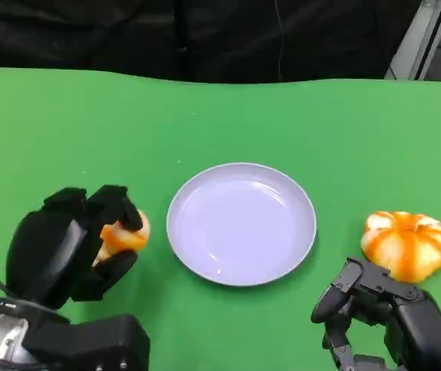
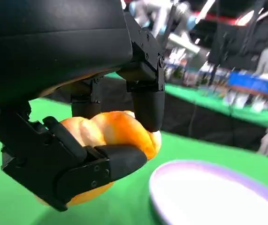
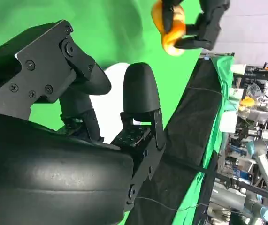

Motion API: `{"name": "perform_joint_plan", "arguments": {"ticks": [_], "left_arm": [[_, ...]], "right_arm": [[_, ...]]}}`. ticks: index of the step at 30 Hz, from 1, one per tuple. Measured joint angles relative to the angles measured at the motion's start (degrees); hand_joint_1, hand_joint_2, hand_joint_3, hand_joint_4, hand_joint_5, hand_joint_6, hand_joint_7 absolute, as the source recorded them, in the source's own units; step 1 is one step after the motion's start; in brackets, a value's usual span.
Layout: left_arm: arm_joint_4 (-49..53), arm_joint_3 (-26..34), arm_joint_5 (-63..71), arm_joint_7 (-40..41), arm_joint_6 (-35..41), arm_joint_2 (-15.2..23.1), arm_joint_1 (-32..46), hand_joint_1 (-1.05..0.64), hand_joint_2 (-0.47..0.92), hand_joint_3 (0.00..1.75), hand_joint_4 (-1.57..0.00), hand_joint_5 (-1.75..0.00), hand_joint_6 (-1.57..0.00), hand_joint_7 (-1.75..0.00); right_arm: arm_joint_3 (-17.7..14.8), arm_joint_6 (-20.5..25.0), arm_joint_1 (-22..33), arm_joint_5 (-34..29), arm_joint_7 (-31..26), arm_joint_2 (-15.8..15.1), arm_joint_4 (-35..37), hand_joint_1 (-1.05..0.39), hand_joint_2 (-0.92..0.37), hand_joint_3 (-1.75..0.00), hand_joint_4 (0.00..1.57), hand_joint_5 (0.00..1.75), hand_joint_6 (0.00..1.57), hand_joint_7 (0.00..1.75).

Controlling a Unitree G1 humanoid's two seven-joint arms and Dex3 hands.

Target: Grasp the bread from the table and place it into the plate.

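**Bread in hand, plate waiting alongside**

Black fingers (image 2: 105, 161) of the left robot hand (image 1: 73, 243) filled the near part of the left wrist view, wrapped over and under a glossy orange bread roll (image 2: 110, 131). The hold looked secure: fingers pressed on the top of the roll and a thumb cupped it from below. From the head view, the roll (image 1: 123, 234) sat in the grasp just beside the lavender plate (image 1: 205, 267), on the side of that hand that faced the plate. It was clear of the green desk (image 1: 344, 131).

The right robot hand (image 1: 378, 309) held nothing, its fingers loosely curled and apart. A second, round ribbed bun (image 1: 407, 243) lay on the desk just beyond those fingertips, on the far side of the plate from the left robot hand.

The step in hand seemed to be carrying the grasped roll across to the plate. To do it well, the roll would need to clear the raised rim (image 2: 180, 168) first, so a small lift before the sideways move would be wise. The grip should hold steady while travelling, since a soft roll can squash or slip. Release would be best over the plate's middle, low enough that the roll does not bounce or roll out.
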Motion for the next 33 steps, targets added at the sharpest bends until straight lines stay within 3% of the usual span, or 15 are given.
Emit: {"name": "perform_joint_plan", "arguments": {"ticks": [7, 15, 25, 27, 29, 31, 33], "left_arm": [[-1.6, -1.54, 1.38, 1.18, -0.78, -3.29, -2.11, -0.18, 0.33, 1.53, -0.89, -1.75, -0.67, -1.75], [0.84, -4.31, 2.01, 2.52, -1.99, -6.51, -7.13, -0.17, 0.3, 1.51, -0.91, -1.75, -0.7, -1.75], [11.53, -8.68, 2.25, 2.43, -1.72, -12.34, -16.87, -0.15, 0.27, 1.41, -0.88, -1.75, -0.69, -1.74], [14.01, -9.25, 1.55, 0.57, -1.37, -12.97, -18.54, -0.17, 0.35, 1.31, -0.79, -1.75, -0.69, -1.57], [16.66, -9.55, 0.09, -3.51, -0.03, -14.02, -20.15, -0.19, 0.53, 1.02, -0.66, -1.74, -0.66, -1.21], [17.98, -9.89, -1.29, -7.78, 2.0, -15.11, -21.03, -0.2, 0.61, 0.87, -0.61, -1.74, -0.65, -1.04], [18.14, -10.42, -1.92, -10.73, 3.66, -15.79, -21.63, -0.3, 0.79, 0.46, -0.37, -1.19, -0.39, -0.64]], "right_arm": [[-0.01, -0.01, -0.27, -0.29, -0.01, -0.1, 0.18, 0.04, -0.44, -1.28, 0.71, 1.68, 0.72, 1.4], [0.14, -0.02, -0.53, -0.34, 0.0, -0.11, 0.29, 0.04, -0.43, -1.28, 0.71, 1.67, 0.73, 1.39], [0.87, -0.15, 0.99, -0.38, -0.05, 0.03, -0.3, 0.05, -0.45, -1.26, 0.69, 1.66, 0.72, 1.39], [0.95, 0.02, 1.14, -0.38, -0.09, 0.17, -0.49, 0.06, -0.46, -1.27, 0.68, 1.66, 0.71, 1.4], [1.26, 0.18, 1.28, -0.38, -0.08, 0.3, -0.73, 0.06, -0.45, -1.29, 0.68, 1.67, 0.71, 1.42], [1.4, 0.45, 1.44, -0.41, -0.08, 0.29, -1.17, 0.06, -0.45, -1.3, 0.67, 1.68, 0.7, 1.43], [1.46, 0.71, 1.47, -0.41, -0.09, 0.27, -1.45, 0.04, -0.44, -1.29, 0.68, 1.67, 0.7, 1.43]]}}
